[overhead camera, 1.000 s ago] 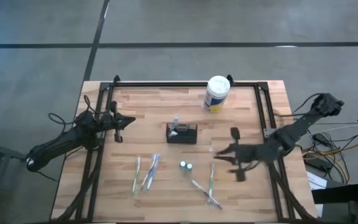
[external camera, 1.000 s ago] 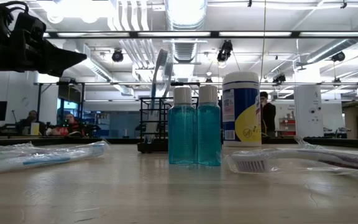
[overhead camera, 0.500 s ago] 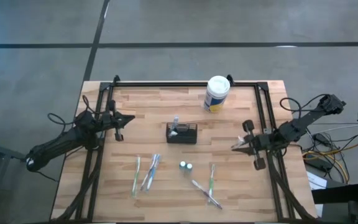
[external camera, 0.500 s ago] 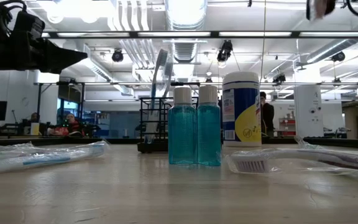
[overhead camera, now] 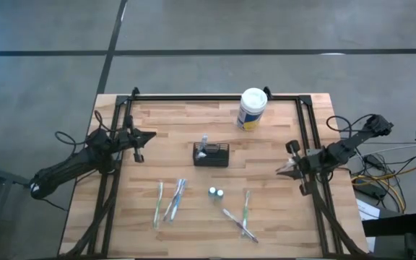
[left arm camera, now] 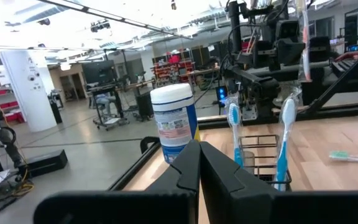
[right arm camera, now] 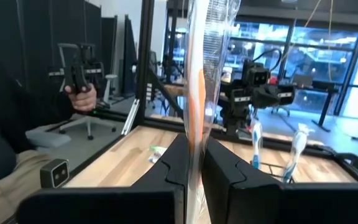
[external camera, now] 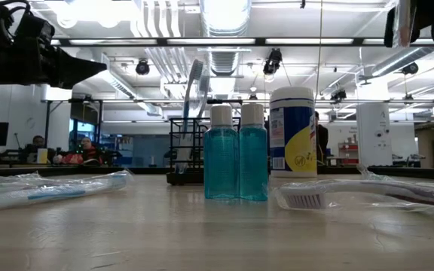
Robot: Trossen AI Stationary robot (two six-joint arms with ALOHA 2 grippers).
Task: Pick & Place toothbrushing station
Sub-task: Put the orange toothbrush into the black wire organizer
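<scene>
Right gripper (overhead camera: pixel 282 170), clamped on clear-wrapped orange toothbrush (right arm camera: pixel 197 93) at table's right edge; small black rectangular mesh caddy (overhead camera: pixel 211 154) well apart toward centre.

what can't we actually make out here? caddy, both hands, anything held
- Caddy: in the low view the two blue bottles hide most of it; in the high view its contents are too small to count.
- Right hand: shut on a clear packet. The right wrist view's top edge cuts the packet off, and in the high view it is too small to identify.
- Left hand: shut, holding nothing; the low view's left edge cuts it off.
</scene>
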